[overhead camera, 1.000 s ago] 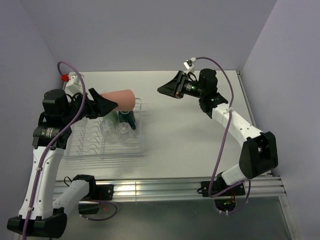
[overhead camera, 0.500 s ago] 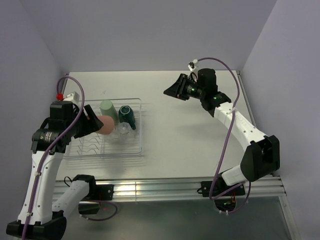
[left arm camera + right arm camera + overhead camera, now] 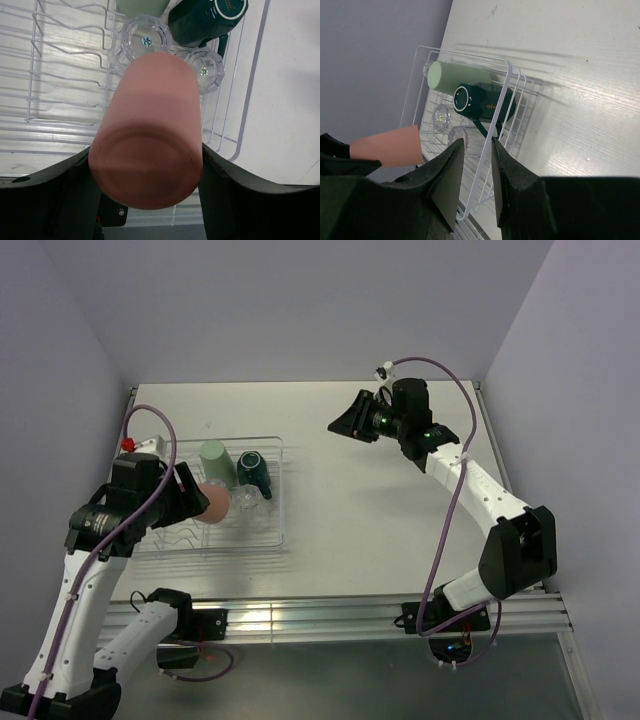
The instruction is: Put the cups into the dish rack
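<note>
Left gripper (image 3: 147,167), black fingers closed on opposite sides of the salmon-pink tumbler (image 3: 150,135), a smooth, matt, tapered cup. Its flat base faced the wrist camera and its far end pointed down at the dish rack (image 3: 240,535). From the overhead view the tumbler lay above the rack's middle rows, at the near side of the other cups. Whether it touched the wires could not be told.

The rack was a rectangular basket of thin silvery wire with rows of upright prongs and a raised rim, standing on the pale, glossy table (image 3: 380,500) close to the left wall. Its far right corner was occupied. A pale green tumbler (image 3: 216,462) and a dark teal mug (image 3: 254,471) with a handle sat side by side. Just in front of them were two clear glasses (image 3: 142,42) (image 3: 206,72) with faceted walls, bases upward. These glasses lay directly beyond the held tumbler.

Right gripper (image 3: 343,422), raised over bare table well to the right of the rack, had its jaws a narrow gap apart and held nothing.
</note>
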Motion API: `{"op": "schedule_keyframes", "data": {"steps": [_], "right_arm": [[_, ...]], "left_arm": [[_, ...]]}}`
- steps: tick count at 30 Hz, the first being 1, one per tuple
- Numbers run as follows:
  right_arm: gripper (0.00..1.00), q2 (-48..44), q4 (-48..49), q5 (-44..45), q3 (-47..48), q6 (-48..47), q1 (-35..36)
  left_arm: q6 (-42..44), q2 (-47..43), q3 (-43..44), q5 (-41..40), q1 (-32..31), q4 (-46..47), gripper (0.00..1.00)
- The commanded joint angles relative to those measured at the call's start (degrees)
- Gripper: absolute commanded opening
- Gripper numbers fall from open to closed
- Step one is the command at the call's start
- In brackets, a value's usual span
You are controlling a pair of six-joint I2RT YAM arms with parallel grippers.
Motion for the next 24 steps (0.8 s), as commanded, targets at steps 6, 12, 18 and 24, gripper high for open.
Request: {"op": "schedule_keyframes", "data": {"steps": [6,12,18,24], "right_arm": [[0.36,-0.09,0.81,0.84,2.18,-0.91,-0.28],[0.36,0.17,0.9,0.85,1.65,-0.91,-0.28],[0.36,0.52,0.9,0.76,1.39,-1.17,-0.28],[0.36,0.7,0.98,0.49,1.3,-1.17,-0.28]], "left_arm": [[-3.15,2.27,0.9,-3.4,-3.37,-1.58,0.0],[-4.83,4.3,1.25,-5.16,-5.39,-3.25,0.0],[-6.23,5.7,0.82,-6.22,-6.27,-4.22,0.0],[-6.94,7.46,-0.33,-6.83,-7.59,-4.04,0.0]]}}
